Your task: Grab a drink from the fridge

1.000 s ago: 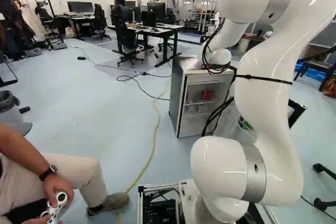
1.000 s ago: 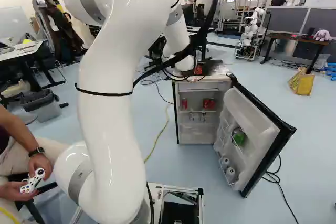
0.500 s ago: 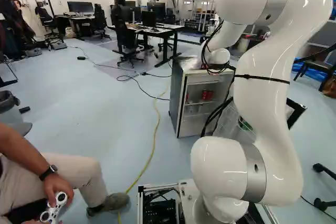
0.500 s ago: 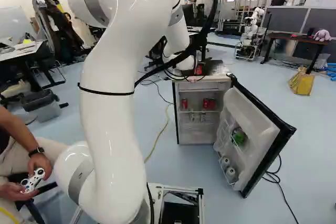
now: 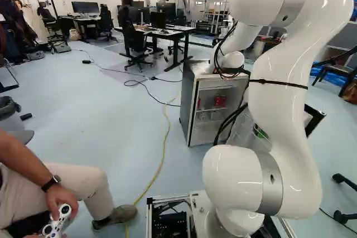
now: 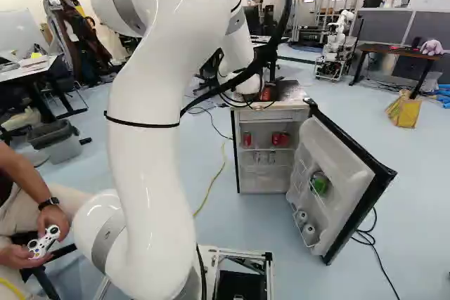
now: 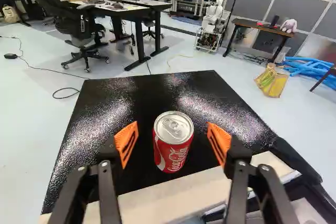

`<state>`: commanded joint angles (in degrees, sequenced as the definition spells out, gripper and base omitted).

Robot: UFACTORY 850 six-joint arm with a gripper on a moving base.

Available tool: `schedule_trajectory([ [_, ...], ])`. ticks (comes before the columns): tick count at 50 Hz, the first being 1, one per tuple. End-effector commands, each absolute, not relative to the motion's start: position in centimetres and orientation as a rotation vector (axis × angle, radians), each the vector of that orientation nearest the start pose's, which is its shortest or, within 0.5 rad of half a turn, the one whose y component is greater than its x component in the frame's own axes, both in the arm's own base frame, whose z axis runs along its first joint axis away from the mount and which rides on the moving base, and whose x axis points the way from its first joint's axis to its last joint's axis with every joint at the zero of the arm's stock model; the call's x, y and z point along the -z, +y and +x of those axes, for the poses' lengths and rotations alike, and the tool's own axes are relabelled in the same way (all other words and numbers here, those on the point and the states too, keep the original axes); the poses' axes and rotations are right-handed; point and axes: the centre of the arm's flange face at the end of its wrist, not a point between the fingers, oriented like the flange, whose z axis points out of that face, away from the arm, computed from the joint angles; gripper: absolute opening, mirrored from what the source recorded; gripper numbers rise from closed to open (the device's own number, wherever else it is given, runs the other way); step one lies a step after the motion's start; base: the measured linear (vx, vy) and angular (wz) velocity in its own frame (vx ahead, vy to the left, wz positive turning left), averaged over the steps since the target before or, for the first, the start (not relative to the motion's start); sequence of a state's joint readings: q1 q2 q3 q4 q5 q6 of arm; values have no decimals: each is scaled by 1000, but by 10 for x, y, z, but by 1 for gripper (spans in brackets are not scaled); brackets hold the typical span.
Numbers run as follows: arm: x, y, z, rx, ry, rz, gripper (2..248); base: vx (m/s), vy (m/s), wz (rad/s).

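Toward twelve o'clock from the base, a bent white arm (image 6: 148, 173) above a fridge (image 6: 271, 180). At four o'clock from the shelves in the right base view, its door (image 6: 344, 173), wide open. Between them, on an upper shelf, some red cans (image 6: 284, 139). Over the fridge's black top, the gripper (image 7: 172, 136), released, with orange pads (image 7: 125, 142) well apart. On that top near its front edge, between those pads and touching neither, the can (image 7: 174, 148): upright, long axis vertical, tab end up, with pads at nine and three o'clock.
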<state>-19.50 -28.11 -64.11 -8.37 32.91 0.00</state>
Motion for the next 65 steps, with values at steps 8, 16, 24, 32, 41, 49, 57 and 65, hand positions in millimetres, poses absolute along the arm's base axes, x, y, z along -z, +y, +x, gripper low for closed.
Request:
schedule_trajectory([
  [8, -419, -207, 605, 1863, 226, -2759, 237, 0, 0, 0],
  [16, -419, -206, 604, 1863, 226, -2759, 247, 0, 0, 0],
  [24, -420, -205, 600, 1858, 226, -2761, 247, 0, 0, 0],
  [32, -420, -202, 593, 1852, 226, -2764, 247, 0, 0, 0],
  [41, -421, -199, 586, 1844, 226, -2768, 247, 0, 0, 0],
  [49, -422, -196, 579, 1838, 226, -2771, 247, 0, 0, 0],
  [57, -423, -194, 572, 1831, 226, -2774, 247, 0, 0, 0],
  [65, -424, -191, 563, 1824, 227, -2777, 247, 0, 0, 0],
])
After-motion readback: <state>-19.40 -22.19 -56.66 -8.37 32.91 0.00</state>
